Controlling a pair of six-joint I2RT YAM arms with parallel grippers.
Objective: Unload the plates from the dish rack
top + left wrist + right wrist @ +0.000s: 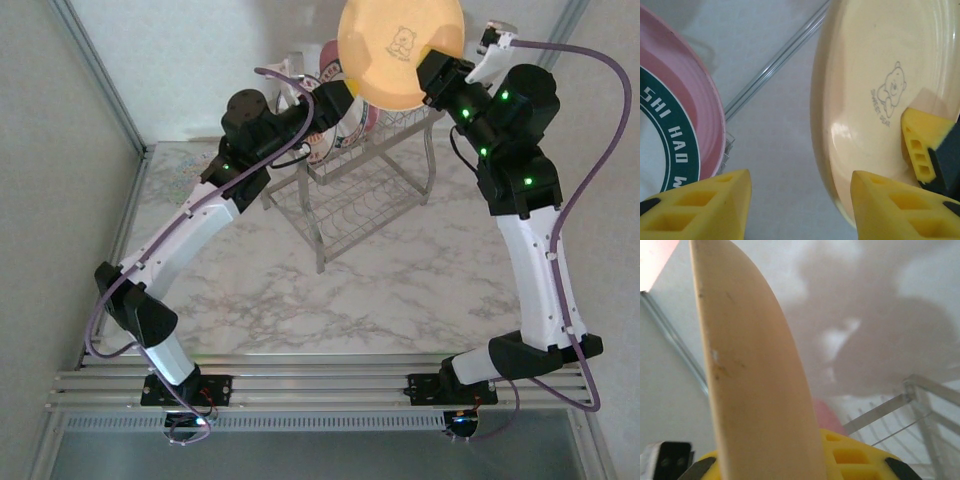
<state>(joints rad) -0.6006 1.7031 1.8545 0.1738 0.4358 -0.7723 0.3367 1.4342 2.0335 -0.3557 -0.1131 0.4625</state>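
Note:
My right gripper is shut on the rim of an orange plate, holding it high above the dish rack. From the right wrist the plate stands edge-on between the yellow fingers of that gripper. My left gripper hovers open by the rack's upper tier. Its right finger sits just beside the orange plate's lower rim, and nothing lies between its fingertips. The right gripper's finger shows clamped on that plate. A pink plate and a white green-rimmed plate stand at the left.
More plates stand in the rack's upper tier under the left arm. The marble tabletop lies in front of the rack. A metal frame post and pale walls close in the left and back sides.

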